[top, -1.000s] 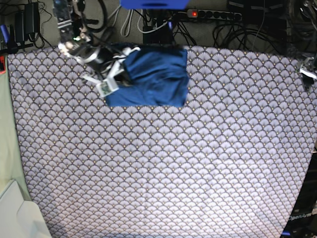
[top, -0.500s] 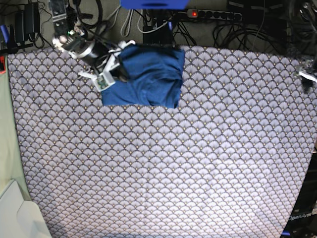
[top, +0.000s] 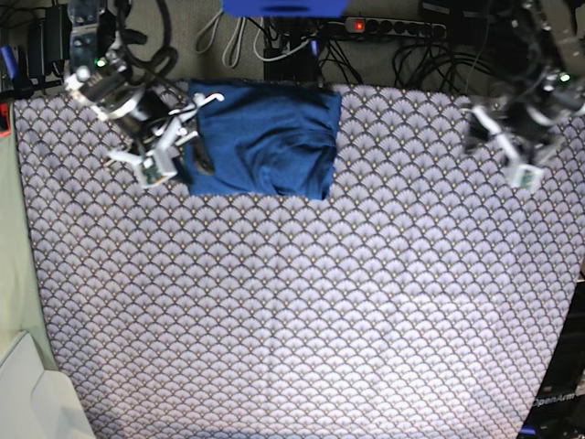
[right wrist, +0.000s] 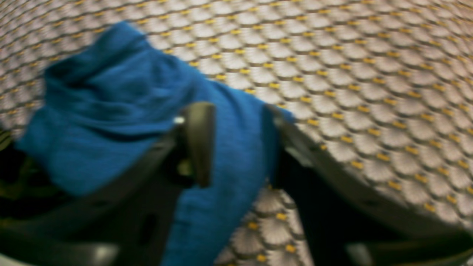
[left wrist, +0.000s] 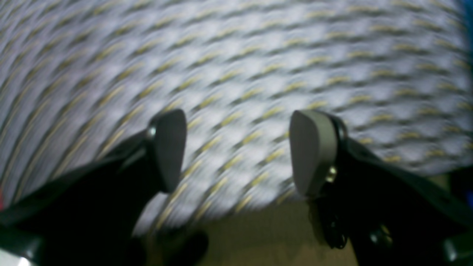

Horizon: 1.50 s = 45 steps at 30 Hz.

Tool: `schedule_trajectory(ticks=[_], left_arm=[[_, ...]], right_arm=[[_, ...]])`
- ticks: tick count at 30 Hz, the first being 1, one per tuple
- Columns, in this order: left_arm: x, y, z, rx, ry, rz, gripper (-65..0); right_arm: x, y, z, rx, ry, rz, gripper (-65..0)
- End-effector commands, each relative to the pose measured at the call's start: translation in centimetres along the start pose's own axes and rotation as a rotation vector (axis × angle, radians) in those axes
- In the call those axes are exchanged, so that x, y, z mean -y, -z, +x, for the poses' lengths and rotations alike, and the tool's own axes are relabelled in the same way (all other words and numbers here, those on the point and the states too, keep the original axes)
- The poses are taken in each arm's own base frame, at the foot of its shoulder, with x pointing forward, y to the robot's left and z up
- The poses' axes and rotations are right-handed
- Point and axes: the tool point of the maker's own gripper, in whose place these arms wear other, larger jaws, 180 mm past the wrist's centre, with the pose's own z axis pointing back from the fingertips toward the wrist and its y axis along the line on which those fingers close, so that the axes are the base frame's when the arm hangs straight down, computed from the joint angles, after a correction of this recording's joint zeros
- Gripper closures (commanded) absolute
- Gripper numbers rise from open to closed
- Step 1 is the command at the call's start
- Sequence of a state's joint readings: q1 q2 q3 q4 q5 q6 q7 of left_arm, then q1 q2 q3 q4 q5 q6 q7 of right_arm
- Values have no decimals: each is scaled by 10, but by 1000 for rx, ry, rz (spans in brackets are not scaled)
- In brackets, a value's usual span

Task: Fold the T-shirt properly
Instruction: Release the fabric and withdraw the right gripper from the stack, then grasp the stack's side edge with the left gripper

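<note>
Both pincers gape apart

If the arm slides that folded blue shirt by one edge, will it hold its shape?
Probably not. The T-shirt looks soft and floppy, with creases and a slumped fold, so layers would likely bunch or unfold. It seems unlikely to roll or tip.

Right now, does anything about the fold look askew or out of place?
The T-shirt lies as a compact folded bundle at the far edge of the table cover, but its top layer is bunched in ridges rather than flat. The open right gripper is above one edge, no cloth between its fingers. The left gripper is open, over bare cover.
</note>
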State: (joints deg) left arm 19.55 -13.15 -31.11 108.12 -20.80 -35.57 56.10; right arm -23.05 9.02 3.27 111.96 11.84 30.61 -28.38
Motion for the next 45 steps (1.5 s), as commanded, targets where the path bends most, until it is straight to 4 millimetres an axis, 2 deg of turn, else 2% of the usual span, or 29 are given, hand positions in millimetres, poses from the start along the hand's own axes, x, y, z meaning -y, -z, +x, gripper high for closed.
schedule_trajectory(ticks=[1, 2, 4, 8, 14, 17, 20, 25, 29, 32, 35, 40, 45], left_arm=[[10, 0, 20, 63, 41, -37, -444], [26, 5, 25, 76, 64, -84, -472], [41, 13, 34, 107, 29, -114, -520], [65, 25, 51, 142, -26, -167, -536], [128, 56, 38, 62, -95, -339, -536], [159, 64, 39, 54, -123, -415, -536], [176, 67, 40, 53, -149, -454, -536], [186, 68, 48, 87, -178, -475, -536], [190, 73, 37, 62, -204, -490, -536], [200, 76, 31, 56, -272, -547, -536], [206, 74, 32, 75, -325, -592, -536], [202, 66, 43, 131, -361, -639, -536], [189, 55, 53, 194, -401, -685, -536]], right_arm=[[7, -4, 12, 47, -5, -15, -276], [13, -7, 12, 45, -6, -34, -295], [25, -11, 11, 43, -6, -67, -310], [34, -19, 8, 35, -37, -65, -309], [39, -22, 6, 33, -43, -68, -309], [39, -22, 6, 32, -44, -69, -309], [39, -23, 4, 29, -43, -69, -309], [39, -23, 4, 28, -42, -69, -309], [38, -23, 4, 28, -42, -68, -309], [38, -23, 4, 28, -42, -68, -309], [38, -23, 4, 28, -42, -68, -309], [38, -22, 5, 31, -43, -67, -309], [38, -22, 5, 31, -43, -67, -309]])
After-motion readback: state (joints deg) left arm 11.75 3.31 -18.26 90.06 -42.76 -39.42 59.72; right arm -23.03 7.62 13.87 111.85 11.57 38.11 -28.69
